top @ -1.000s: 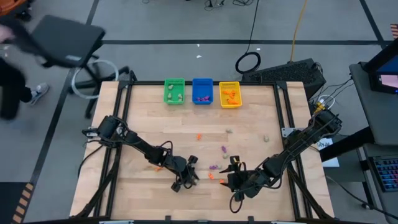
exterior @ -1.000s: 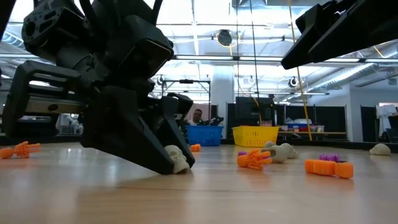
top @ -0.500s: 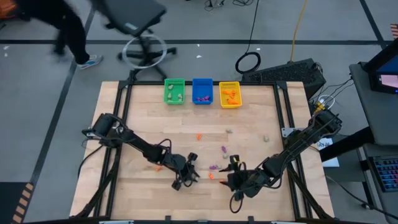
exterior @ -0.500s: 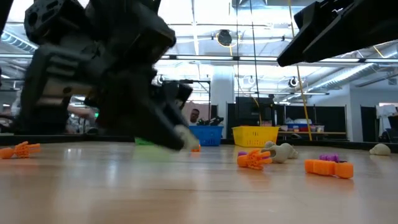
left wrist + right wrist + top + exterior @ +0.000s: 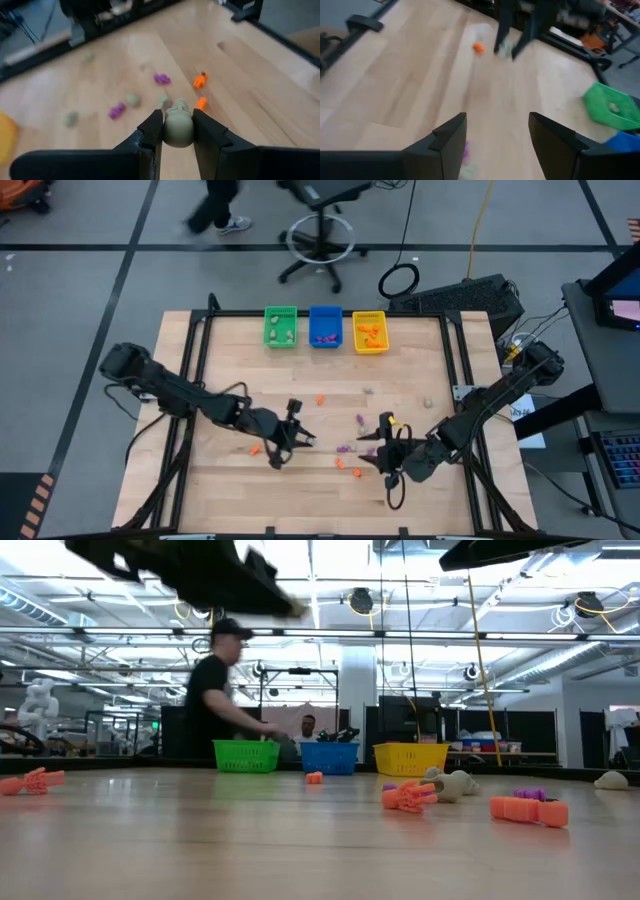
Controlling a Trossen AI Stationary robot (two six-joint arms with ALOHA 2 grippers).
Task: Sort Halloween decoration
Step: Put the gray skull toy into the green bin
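The Halloween decoration is many tiny orange, purple and pale beige trinkets strewn over the wooden table, such as an orange one (image 5: 320,399), a purple one (image 5: 360,420) and a beige one (image 5: 427,402). My left gripper (image 5: 300,438) hangs above the table's near middle, shut on a pale beige skull-like trinket (image 5: 178,129). My right gripper (image 5: 372,452) hovers just to its right, open and empty, its fingers (image 5: 450,135) partly spread. Green (image 5: 281,326), blue (image 5: 325,326) and yellow (image 5: 369,332) bins stand at the far edge. My left gripper pinches the beige trinket by its rounded sides (image 5: 166,131) between the ends of its two fingers. The fingers slant down toward the table's right. The trinket is lifted clear of the table, and a narrower end (image 5: 180,105) sticks out past the fingertips.
Orange trinkets (image 5: 408,796) (image 5: 528,809) and a beige one (image 5: 455,781) lie on the near right part of the table, and another orange one (image 5: 34,780) lies at the left. A person (image 5: 215,690) walks behind the far edge, near an office chair (image 5: 318,225).
My left gripper has risen from the table with the beige trinket, now lifted clear, and has drawn back a little toward the table's far edge. My right gripper has also risen somewhat. The person and chair have moved right behind the table.
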